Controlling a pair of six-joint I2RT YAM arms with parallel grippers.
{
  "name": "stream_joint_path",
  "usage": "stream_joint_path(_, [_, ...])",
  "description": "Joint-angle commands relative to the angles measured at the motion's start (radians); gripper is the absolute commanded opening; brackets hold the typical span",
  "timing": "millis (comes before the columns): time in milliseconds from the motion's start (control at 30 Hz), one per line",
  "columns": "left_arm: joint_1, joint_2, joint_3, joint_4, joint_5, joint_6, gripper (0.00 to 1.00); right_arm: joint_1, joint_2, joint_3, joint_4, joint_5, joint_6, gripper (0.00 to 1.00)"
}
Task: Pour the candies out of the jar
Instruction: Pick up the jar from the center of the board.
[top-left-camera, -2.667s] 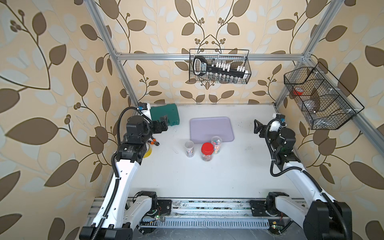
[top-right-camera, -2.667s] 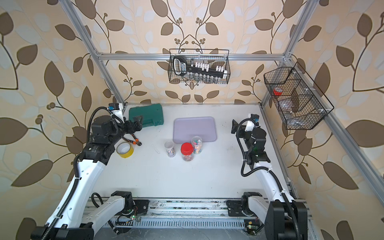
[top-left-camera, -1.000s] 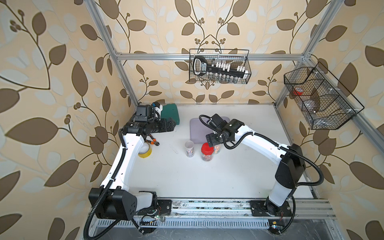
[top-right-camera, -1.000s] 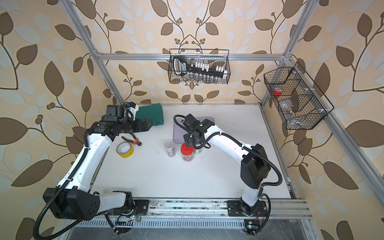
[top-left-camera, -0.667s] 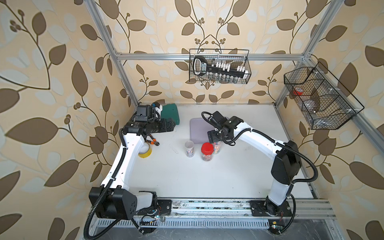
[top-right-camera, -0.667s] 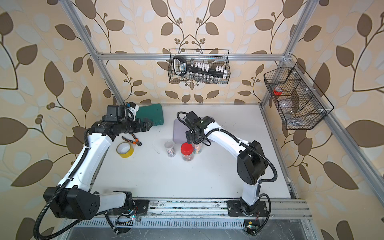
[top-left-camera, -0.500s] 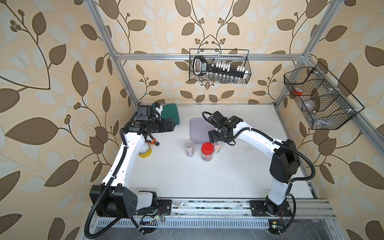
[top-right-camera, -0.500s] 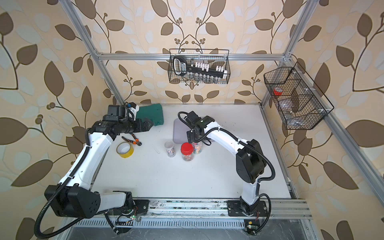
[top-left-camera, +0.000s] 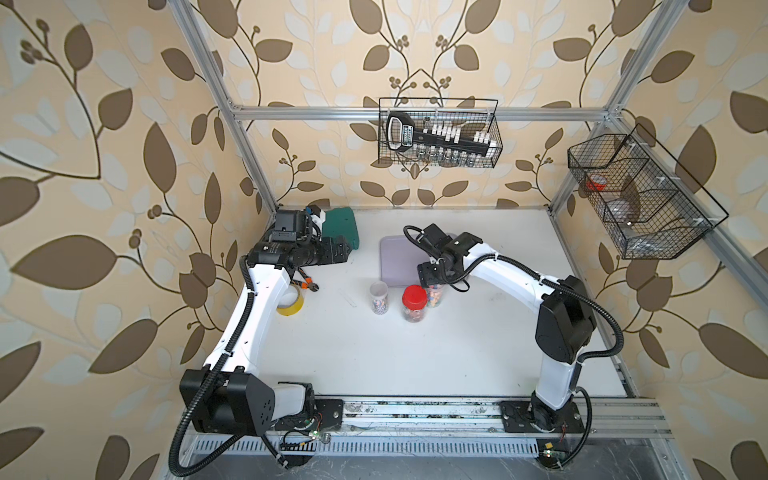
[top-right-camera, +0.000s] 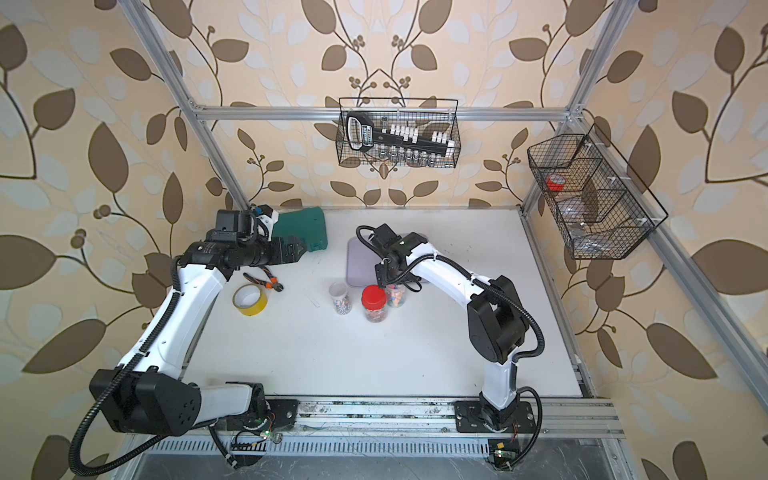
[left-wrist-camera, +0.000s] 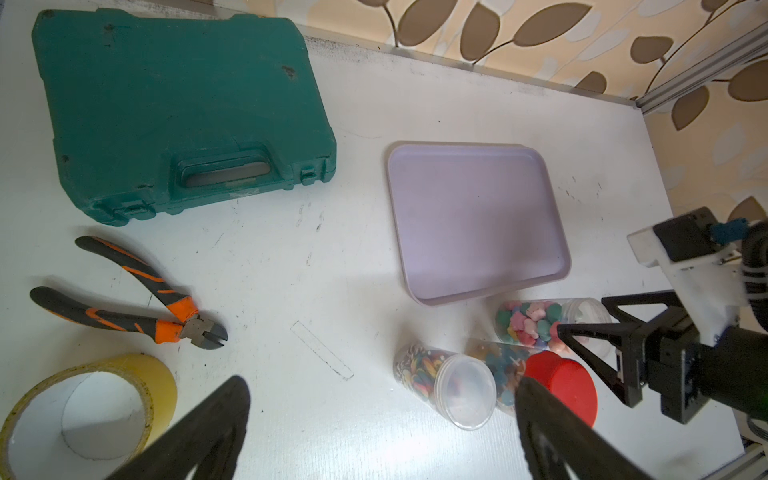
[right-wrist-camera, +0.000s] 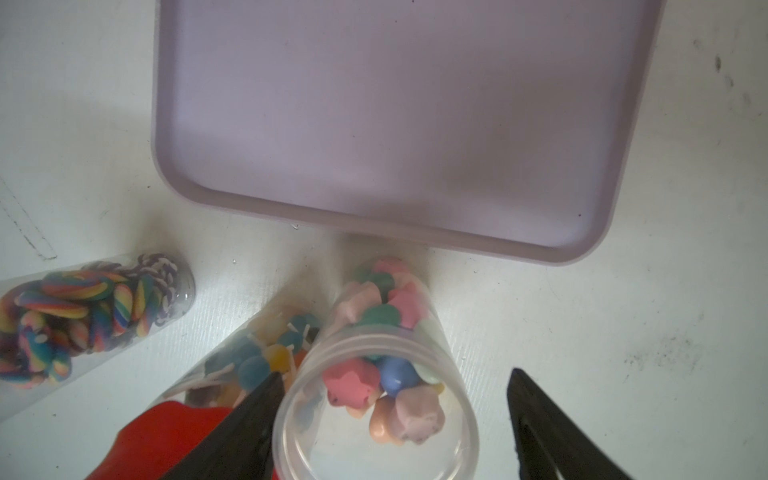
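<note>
Toward the middle of the bench (top-left-camera: 374, 357) three clear jars stand upright in a row. The jar (top-right-camera: 397, 296) nearest the right edge is lidless and holds pastel star candies (right-wrist-camera: 353, 384). The right end effector (right-wrist-camera: 395, 374) straddles its mouth with jaws wide. One finger (right-wrist-camera: 257, 415) sits at the rim, between this jar and the red-lidded jar (top-left-camera: 414, 302), and the other stands clear of the wall. A jar of rainbow swirls (top-left-camera: 379, 297) ends the row on the left.

Nearer the left edge lie a yellow tape roll (top-right-camera: 249, 300) and, just behind it, pliers (top-right-camera: 264, 280). The left end effector (left-wrist-camera: 380, 382) hangs above the bench between the pliers and a green case (left-wrist-camera: 174, 104), jaws wide and gripping nothing. A lilac tray (top-left-camera: 392, 262) lies just behind the jars. The case sits in the rear left corner.
</note>
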Motion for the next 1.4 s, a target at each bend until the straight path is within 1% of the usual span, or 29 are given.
stream_joint_path(0, [-0.010,-0.011,0.000,-0.006,-0.011,0.017,0.99,-0.008,0.021,-0.024,-0.011,-0.013,0.011,0.79])
stream_joint_path(167, [-0.010,-0.023,-0.003,-0.010,-0.015,0.016,0.99,-0.017,0.021,-0.053,-0.009,-0.020,0.009,0.77])
stream_joint_path(300, [-0.010,-0.026,-0.006,-0.009,-0.011,0.011,0.99,-0.025,0.016,-0.073,-0.008,-0.021,0.002,0.74])
stream_joint_path(467, [-0.010,-0.021,-0.003,-0.006,0.004,0.007,0.99,-0.029,0.000,-0.088,0.001,-0.018,-0.005,0.65])
stream_joint_path(767, [-0.010,0.000,0.008,-0.009,0.051,0.004,0.99,-0.048,-0.022,-0.090,0.009,-0.038,-0.029,0.52])
stream_joint_path(1000, [-0.010,0.000,-0.021,0.014,0.104,0.003,0.99,-0.085,-0.058,-0.065,-0.011,-0.055,-0.061,0.46])
stream_joint_path(1133, [-0.010,-0.002,-0.037,0.034,0.184,0.014,0.99,-0.110,-0.092,-0.031,-0.031,-0.073,-0.090,0.44])
stream_joint_path(1233, [-0.010,-0.002,-0.049,0.053,0.291,0.043,0.99,-0.136,-0.112,0.017,-0.063,-0.107,-0.118,0.44])
stream_joint_path(1267, [-0.010,-0.007,-0.057,0.065,0.359,0.069,0.99,-0.147,-0.118,0.039,-0.076,-0.128,-0.131,0.43])
stream_joint_path(1333, [-0.018,-0.039,-0.100,0.128,0.513,0.169,0.99,-0.168,-0.131,0.083,-0.102,-0.166,-0.160,0.43])
stream_joint_path(1367, [-0.032,-0.070,-0.136,0.177,0.543,0.206,0.99,-0.179,-0.138,0.109,-0.118,-0.181,-0.176,0.42])
